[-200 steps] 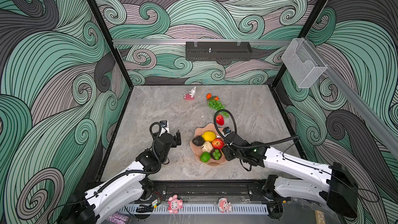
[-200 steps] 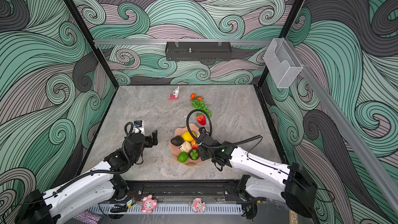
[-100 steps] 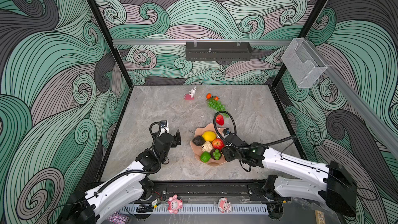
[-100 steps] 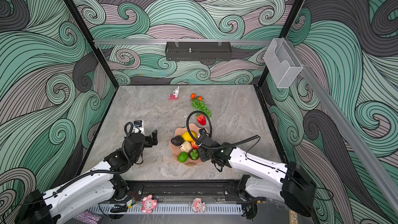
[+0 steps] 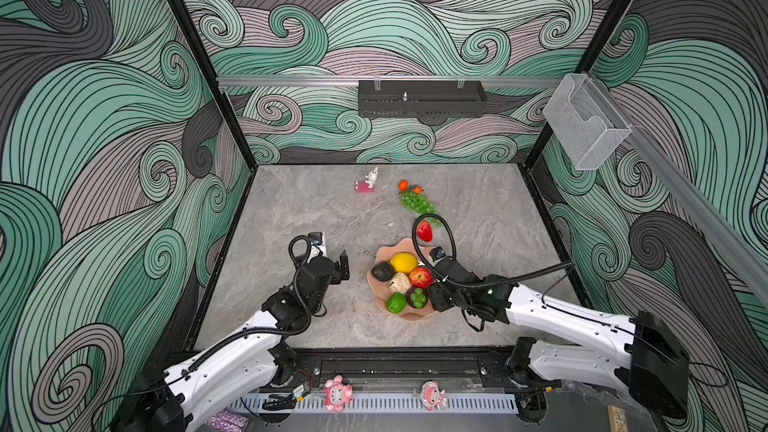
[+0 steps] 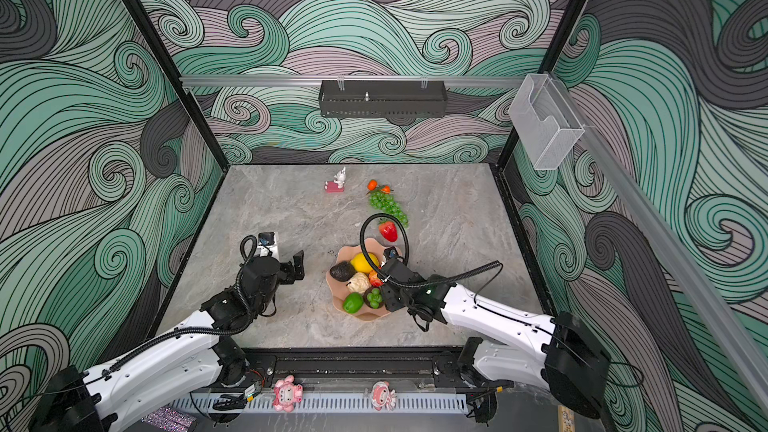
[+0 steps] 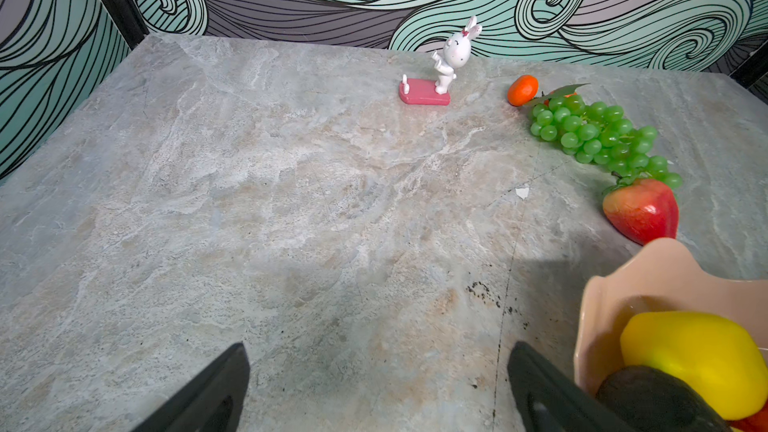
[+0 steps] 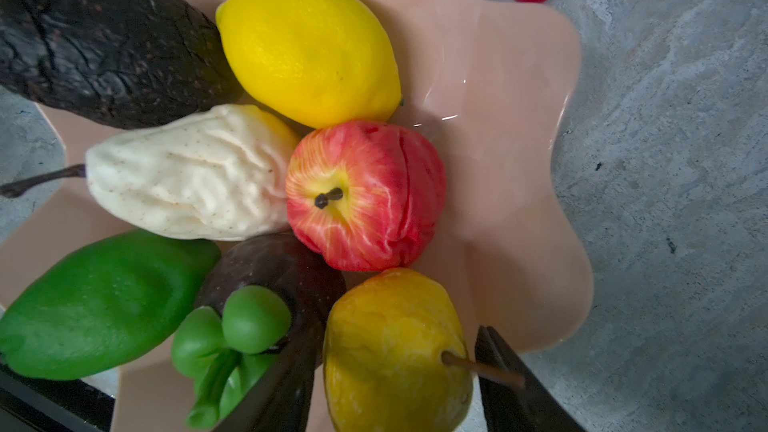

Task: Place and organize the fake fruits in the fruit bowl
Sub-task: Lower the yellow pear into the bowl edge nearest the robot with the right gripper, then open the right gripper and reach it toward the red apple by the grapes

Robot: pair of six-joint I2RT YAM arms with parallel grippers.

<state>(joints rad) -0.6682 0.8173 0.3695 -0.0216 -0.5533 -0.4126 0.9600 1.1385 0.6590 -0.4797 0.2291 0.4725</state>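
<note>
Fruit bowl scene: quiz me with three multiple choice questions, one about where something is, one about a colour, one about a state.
1. Where is the strawberry?
A) inside the fruit bowl
B) on the table, between the fruit bowl and the grape bunch
C) held up in the air

2. What colour is the stemmed fruit lying between the jaws of the right gripper?
A) yellow-orange
B) green
C) red

3. How is the left gripper?
A) shut, empty
B) jaws wide apart, nothing between them
C) shut on the strawberry

Answers:
1 B, since both top views show it on the stone just past the rim.
2 A, since the right wrist view shows its yellow-orange skin.
3 B, since the left wrist view shows only bare table between the jaws.
</note>
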